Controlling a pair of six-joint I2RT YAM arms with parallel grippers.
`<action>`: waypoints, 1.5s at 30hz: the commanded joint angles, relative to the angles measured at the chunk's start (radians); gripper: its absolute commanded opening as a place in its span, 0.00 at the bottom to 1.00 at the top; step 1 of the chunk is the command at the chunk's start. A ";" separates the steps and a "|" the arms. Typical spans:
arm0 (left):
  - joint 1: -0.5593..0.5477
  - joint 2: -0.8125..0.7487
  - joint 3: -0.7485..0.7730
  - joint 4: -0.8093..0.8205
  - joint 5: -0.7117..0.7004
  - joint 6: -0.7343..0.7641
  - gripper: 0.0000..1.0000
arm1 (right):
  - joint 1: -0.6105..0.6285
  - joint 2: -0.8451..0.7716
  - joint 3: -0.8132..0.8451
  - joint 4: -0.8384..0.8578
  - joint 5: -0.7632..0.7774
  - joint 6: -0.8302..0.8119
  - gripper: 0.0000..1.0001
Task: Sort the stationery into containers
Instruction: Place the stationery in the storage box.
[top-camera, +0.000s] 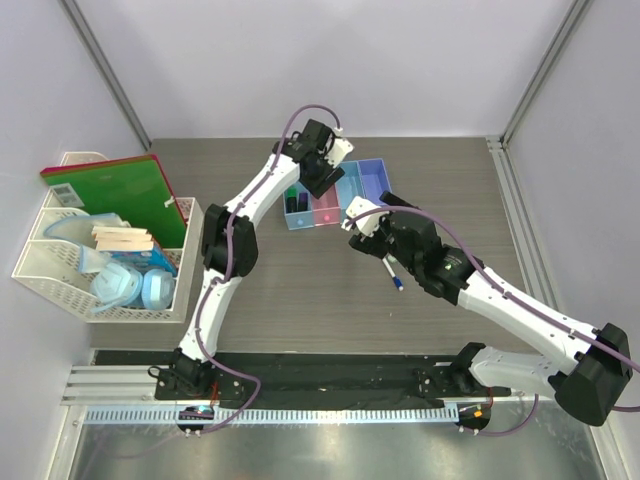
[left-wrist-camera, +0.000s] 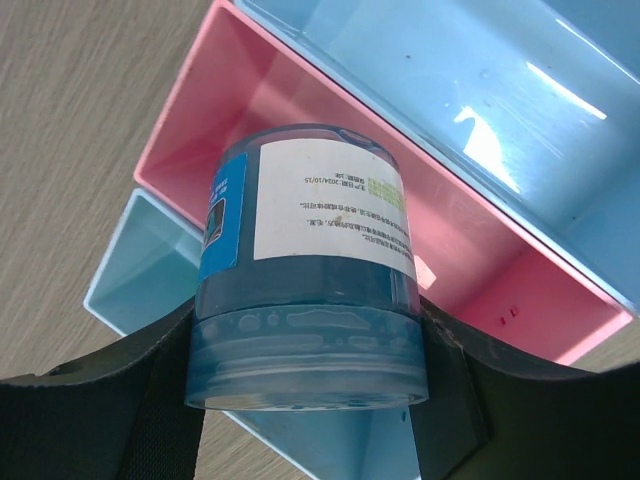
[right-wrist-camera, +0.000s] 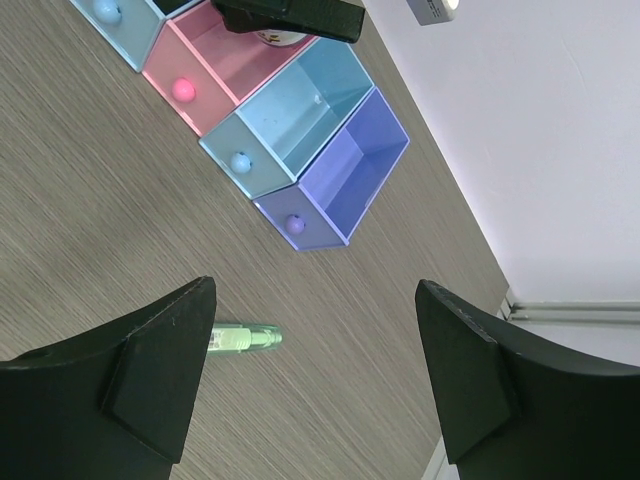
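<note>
left gripper (left-wrist-camera: 312, 415) clenched on blue jar (left-wrist-camera: 310, 270) above pink bin (left-wrist-camera: 290, 95); may clip rim on release, topple; right gripper (right-wrist-camera: 315, 375) released

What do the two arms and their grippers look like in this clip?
Left arm and right arm: white links, black joints, a purple cable looped along each. Left gripper and right gripper have broad matte-black fingers.

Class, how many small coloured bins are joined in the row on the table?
4: light blue end bin, pink bin next, second light blue bin, purple bin last.
</note>
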 joint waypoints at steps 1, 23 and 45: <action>0.004 -0.039 -0.004 0.073 -0.049 0.005 0.47 | -0.003 -0.016 -0.002 0.051 -0.009 0.015 0.85; -0.002 -0.080 -0.056 0.110 -0.089 -0.010 0.92 | -0.003 -0.033 -0.005 0.051 -0.017 0.032 0.85; -0.027 -0.169 -0.230 0.423 -0.410 -0.008 0.91 | -0.003 -0.027 -0.008 0.051 -0.030 0.041 0.85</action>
